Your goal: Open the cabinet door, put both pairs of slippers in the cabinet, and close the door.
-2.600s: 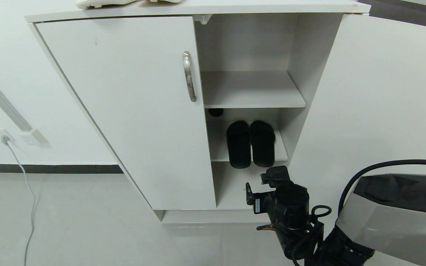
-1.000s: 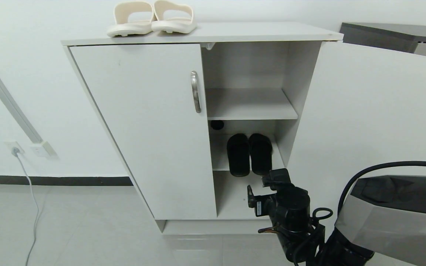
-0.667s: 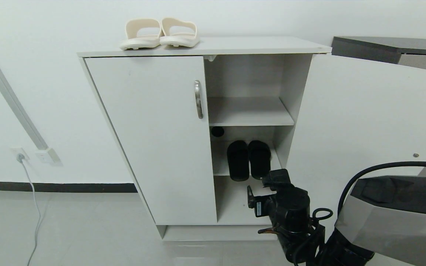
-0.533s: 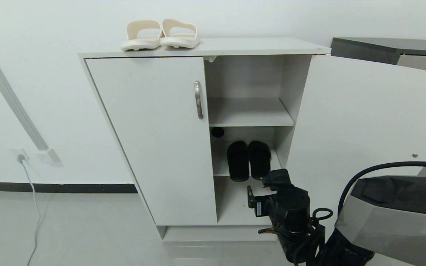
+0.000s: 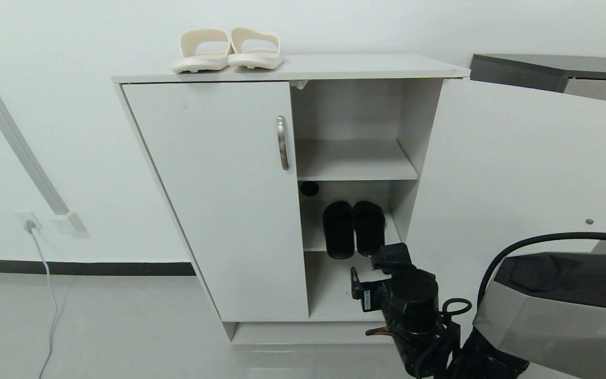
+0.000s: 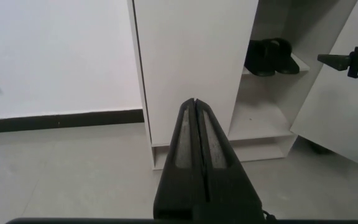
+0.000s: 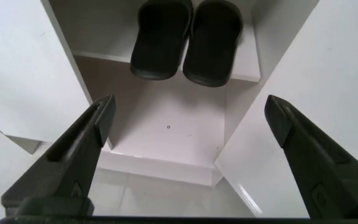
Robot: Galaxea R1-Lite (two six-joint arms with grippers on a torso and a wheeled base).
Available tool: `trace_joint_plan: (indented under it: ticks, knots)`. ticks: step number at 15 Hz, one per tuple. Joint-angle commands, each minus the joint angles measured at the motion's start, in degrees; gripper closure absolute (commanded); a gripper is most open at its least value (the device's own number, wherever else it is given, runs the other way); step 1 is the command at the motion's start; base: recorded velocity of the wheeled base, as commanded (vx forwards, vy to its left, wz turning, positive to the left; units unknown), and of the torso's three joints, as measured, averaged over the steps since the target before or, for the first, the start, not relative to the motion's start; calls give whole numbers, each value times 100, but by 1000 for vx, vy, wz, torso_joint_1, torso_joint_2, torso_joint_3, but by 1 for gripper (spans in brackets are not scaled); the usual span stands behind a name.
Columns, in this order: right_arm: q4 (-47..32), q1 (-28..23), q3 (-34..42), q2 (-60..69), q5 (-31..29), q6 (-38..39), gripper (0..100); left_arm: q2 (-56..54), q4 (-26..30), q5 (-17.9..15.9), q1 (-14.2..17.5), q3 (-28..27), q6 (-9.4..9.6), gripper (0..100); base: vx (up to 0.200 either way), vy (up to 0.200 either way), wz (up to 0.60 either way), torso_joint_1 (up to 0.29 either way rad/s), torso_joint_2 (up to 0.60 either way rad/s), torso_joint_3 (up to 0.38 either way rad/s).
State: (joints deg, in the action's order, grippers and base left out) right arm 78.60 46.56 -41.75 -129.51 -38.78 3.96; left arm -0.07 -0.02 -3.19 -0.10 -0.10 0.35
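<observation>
The cabinet (image 5: 366,66) stands with its right door (image 5: 518,173) swung open and its left door (image 5: 213,195) shut. The black slippers (image 5: 354,227) lie side by side on the middle shelf (image 5: 310,234) inside. The cream slippers (image 5: 228,50) sit on the cabinet's top, above the left door. The right gripper (image 7: 190,104) hangs released, fingers wide apart, before the bottom compartment, just below the black pair. The left gripper (image 6: 194,106) is clenched on nothing, fingers pressed together, over the floor (image 6: 73,168) facing the left door.

We see a white wall (image 5: 71,158) crossed by slanting cable trunking (image 5: 16,126), a socket (image 5: 27,223) low down, a dark skirting strip (image 5: 71,268) and pale floor tiles (image 5: 124,342).
</observation>
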Motion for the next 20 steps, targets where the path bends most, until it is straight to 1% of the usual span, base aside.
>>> trace_joint_plan:
  ticks: [1,18,20]
  knots:
    - [6,3,9,-39,2,-1,0,7,-6,3,1,1,0,100,0,200,0,-2,-2,12]
    - [50,3,97,-83,11,8,0,7,-6,-6,1,1,0,100,0,200,0,1,2,3]
    - [50,3,106,-83,11,-1,0,7,-6,3,1,1,0,100,0,0,0,0,0,0]
